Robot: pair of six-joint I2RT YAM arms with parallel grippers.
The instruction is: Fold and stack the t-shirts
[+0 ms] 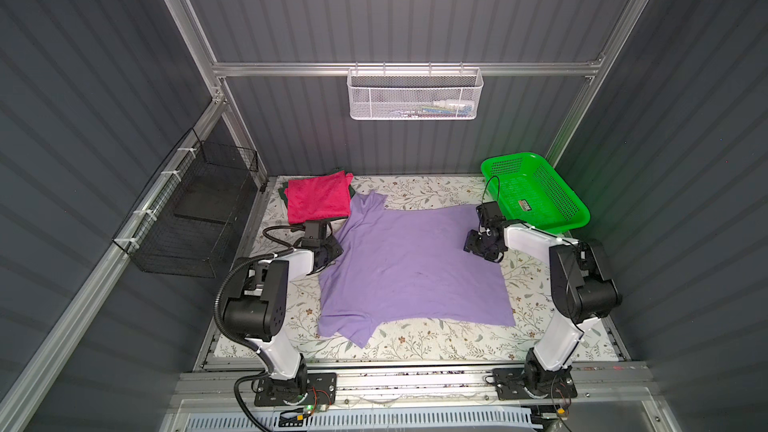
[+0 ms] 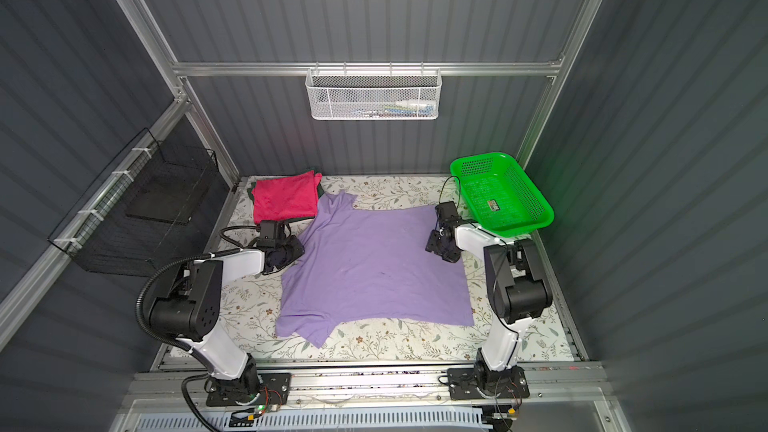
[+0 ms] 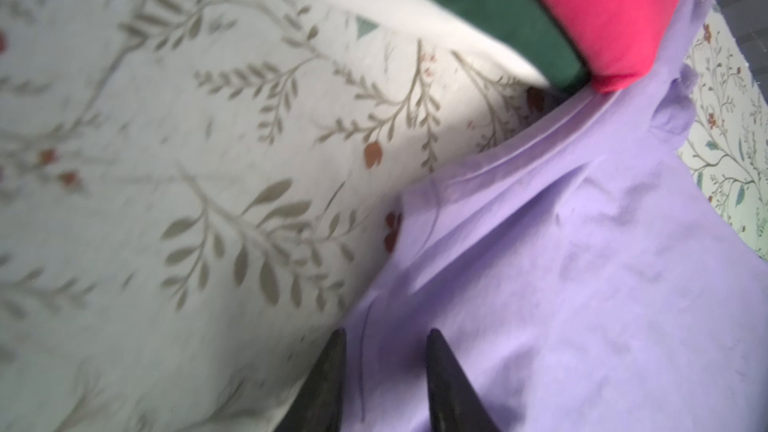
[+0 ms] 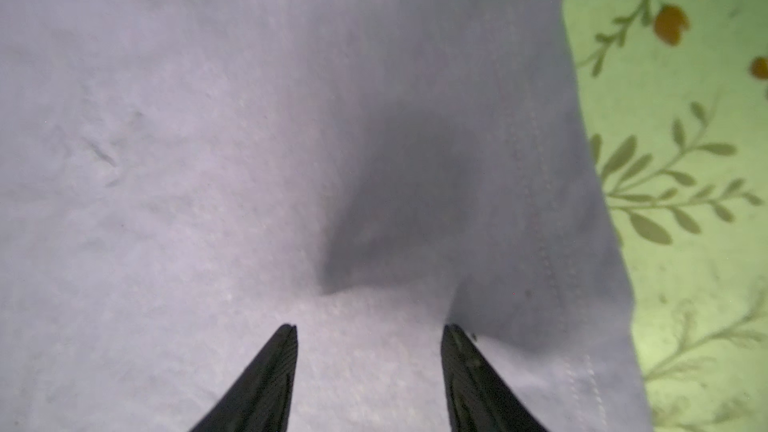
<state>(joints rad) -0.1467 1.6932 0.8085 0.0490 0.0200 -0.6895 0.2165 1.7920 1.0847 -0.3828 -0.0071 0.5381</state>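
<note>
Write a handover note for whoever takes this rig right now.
Left pincer: open, straddling an edge of the lavender t-shirt.
Right pincer: open, over its hemmed edge.
The lavender one lies spread flat, unfolded, in the middle.
Magenta t-shirt, folded, sits on the dark green t-shirt at the far left.
Done: those two stacked on a white one.
To do: fold the lavender one and stack it there.

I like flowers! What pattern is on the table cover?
The table cover is white with leafy twigs and reddish flowers; best in left wrist view.

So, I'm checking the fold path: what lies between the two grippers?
Only the spread lavender t-shirt, nothing on it, from the left gripper to the right gripper; both top views show it.
</note>
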